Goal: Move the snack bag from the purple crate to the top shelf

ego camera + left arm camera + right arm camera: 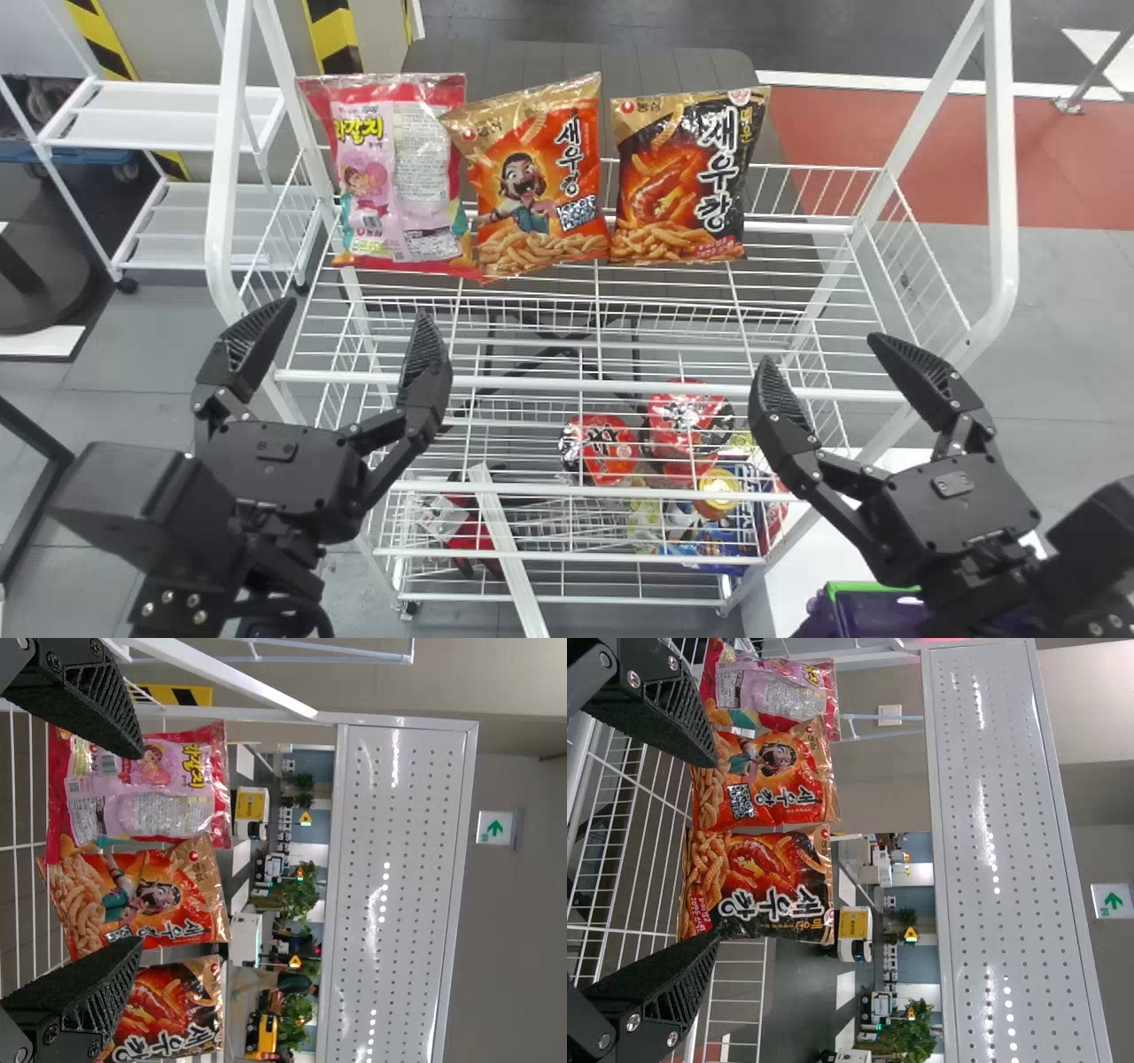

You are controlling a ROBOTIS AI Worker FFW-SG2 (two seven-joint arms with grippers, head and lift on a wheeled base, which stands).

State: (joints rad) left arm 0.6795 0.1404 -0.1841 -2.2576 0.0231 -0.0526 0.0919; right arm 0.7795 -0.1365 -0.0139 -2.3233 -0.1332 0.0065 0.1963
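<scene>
Three snack bags stand upright in a row on the top shelf point(532, 384), a basket of thin white wire with smooth tubular rails. The pink bag point(399, 177), at the left, is puffy, glossy film with a crimped upper seam; the orange bag point(536, 177) leans a little beside it, their lower edges touching; the black-and-orange bag point(682, 177) comes next, a plump pillow with a flat, crinkled top strip.

The left hand point(356, 307) is wide, its two black fingers tapering to blunt points before the left part of the rack. The right hand point(818, 347) is also wide, before the right part, its finger pads point(678, 713) cut with a coarse, ribbed lattice.

Low at the right, partly hidden by the right arm, sits the purple crate point(877, 613) with its smooth green rim. Round red packs point(602, 447) lie lower in the rack. A flat white panel point(1001, 859), pierced with small round holes, shows above the bags.
</scene>
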